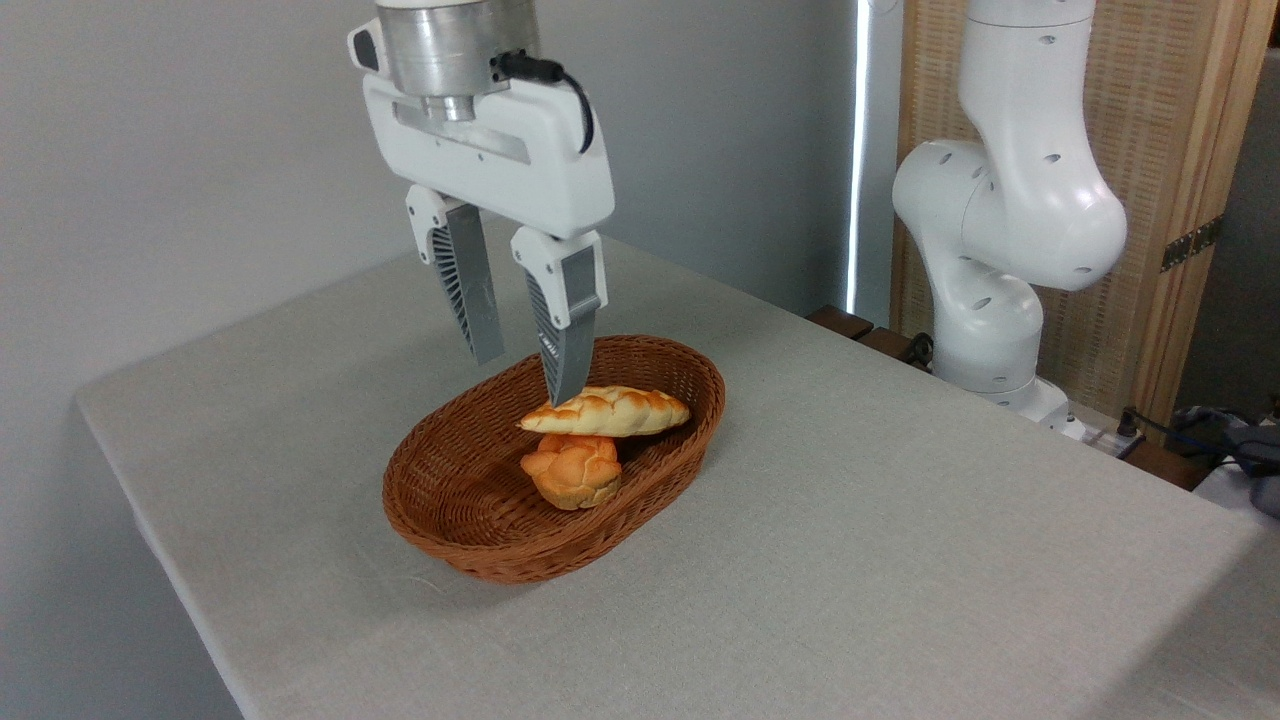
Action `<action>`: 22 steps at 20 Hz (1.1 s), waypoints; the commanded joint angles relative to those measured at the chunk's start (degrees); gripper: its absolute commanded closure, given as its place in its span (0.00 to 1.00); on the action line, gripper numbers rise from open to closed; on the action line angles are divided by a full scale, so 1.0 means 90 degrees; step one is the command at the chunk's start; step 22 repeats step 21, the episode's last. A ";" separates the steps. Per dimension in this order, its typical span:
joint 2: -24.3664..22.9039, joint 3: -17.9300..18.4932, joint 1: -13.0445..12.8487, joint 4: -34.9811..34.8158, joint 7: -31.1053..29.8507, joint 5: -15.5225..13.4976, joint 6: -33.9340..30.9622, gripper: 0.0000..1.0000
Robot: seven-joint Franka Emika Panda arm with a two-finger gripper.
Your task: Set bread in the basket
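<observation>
My hand (522, 375) hangs open above the oval wicker basket (440, 500) on the grey cloth-covered surface (900, 560). The braided loaf (606, 411) lies inside the basket, resting across a small round knotted bun (572, 472). Whether my right finger's tip touches the loaf is unclear.

We see a glossy white arm (1010, 200) built of rounded, bulbous joint housings with small dark recessed holes dotted over the shells. Its wrist ends in a brushed silver metal cylinder (450, 45). Below that cylinder sits the boxy white gripper (525, 375) body, and a black cable (560, 85) plugs in at the cylinder's right side. Under the body hang two white-mounted grey fingers (470, 290), ribbed along their inner faces and tapering to blunt tips.
</observation>
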 commanded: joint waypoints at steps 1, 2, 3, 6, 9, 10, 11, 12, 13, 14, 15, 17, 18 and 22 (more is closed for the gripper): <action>0.0111 -0.0022 -0.0022 0.0226 0.0042 -0.0092 -0.0214 0.00; 0.0111 -0.0032 -0.0022 0.0216 0.0062 -0.0092 -0.0204 0.00; 0.0111 -0.0042 -0.0022 0.0216 0.0071 -0.0092 -0.0204 0.00; 0.0160 -0.0169 -0.0022 0.0207 0.0042 -0.0092 -0.0204 0.00; 0.0151 -0.0208 -0.0032 0.0168 0.0042 -0.0092 -0.0165 0.00; 0.0150 -0.0217 -0.0022 0.0148 0.0042 -0.0092 -0.0155 0.00; 0.0150 -0.0324 0.0007 0.0138 0.0042 -0.0092 -0.0155 0.00; 0.0150 -0.0412 0.0026 0.0138 0.0042 -0.0092 -0.0155 0.00; 0.0150 -0.0587 0.0268 0.0129 0.0042 -0.0092 -0.0155 0.00; 0.0150 -0.0821 0.0493 0.0099 0.0052 -0.0092 -0.0145 0.00; 0.0121 -0.0871 0.0515 0.0070 0.0052 -0.0082 -0.0136 0.00; 0.0102 -0.0882 0.0515 0.0041 0.0052 -0.0082 -0.0136 0.00; 0.0102 -0.0882 0.0505 0.0041 0.0052 -0.0082 -0.0136 0.00; 0.0102 -0.0882 0.0495 0.0041 0.0042 -0.0082 -0.0136 0.00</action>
